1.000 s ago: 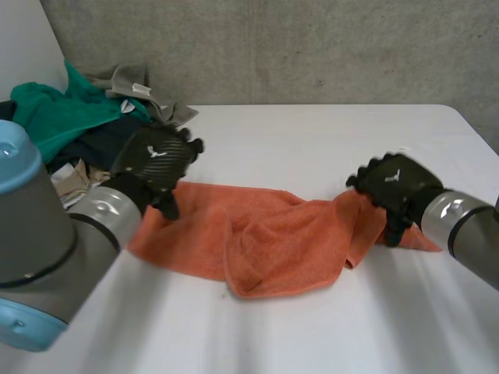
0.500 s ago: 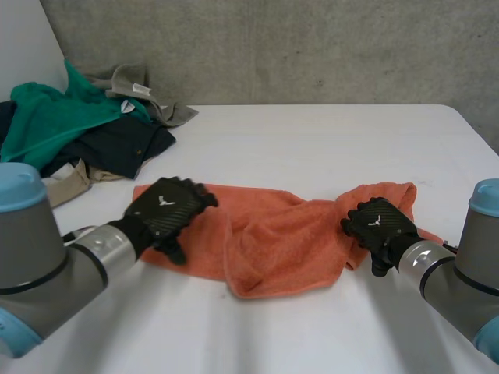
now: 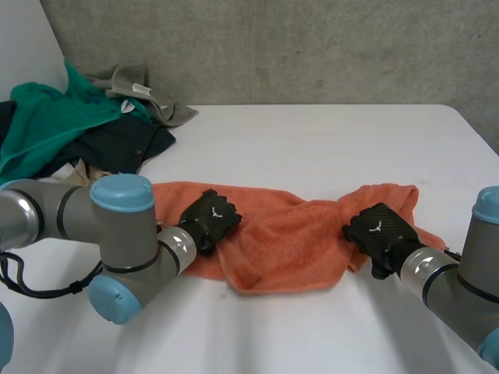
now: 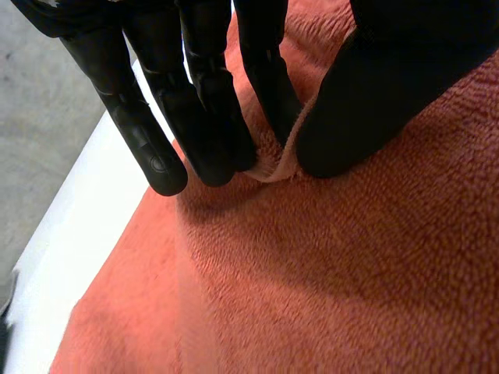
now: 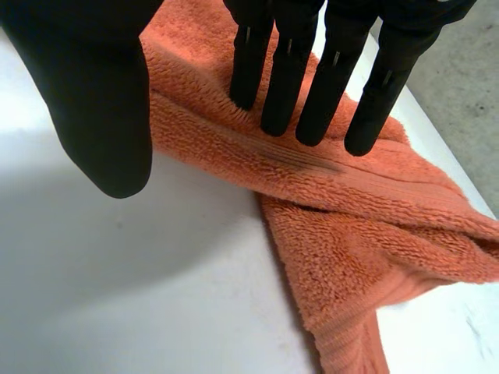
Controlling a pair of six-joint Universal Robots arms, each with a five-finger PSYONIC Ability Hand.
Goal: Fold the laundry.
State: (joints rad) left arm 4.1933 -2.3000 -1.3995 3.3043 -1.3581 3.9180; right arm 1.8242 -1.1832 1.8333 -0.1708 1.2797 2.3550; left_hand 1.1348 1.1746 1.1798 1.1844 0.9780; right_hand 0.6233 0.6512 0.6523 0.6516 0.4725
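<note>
A: Head view: where is the orange towel (image 3: 288, 241) found?
B: Crumpled on the white table (image 3: 312, 140), with the left hand (image 3: 209, 222) on its left part and the right hand (image 3: 378, 234) at its right end.
A: Left wrist view?
B: A soft ridge is pinched between fingers (image 4: 210, 132) and thumb (image 4: 374, 101).
A: Right wrist view?
B: Fingers are held straight over the hem (image 5: 312, 167); nothing is gripped. The cloth is judged light and limp, and is best taken by its corners.

One orange terry towel (image 3: 288, 234), one far-left heap of green, navy, grey, beige garments (image 3: 70, 117), one white tabletop (image 3: 312, 140).
</note>
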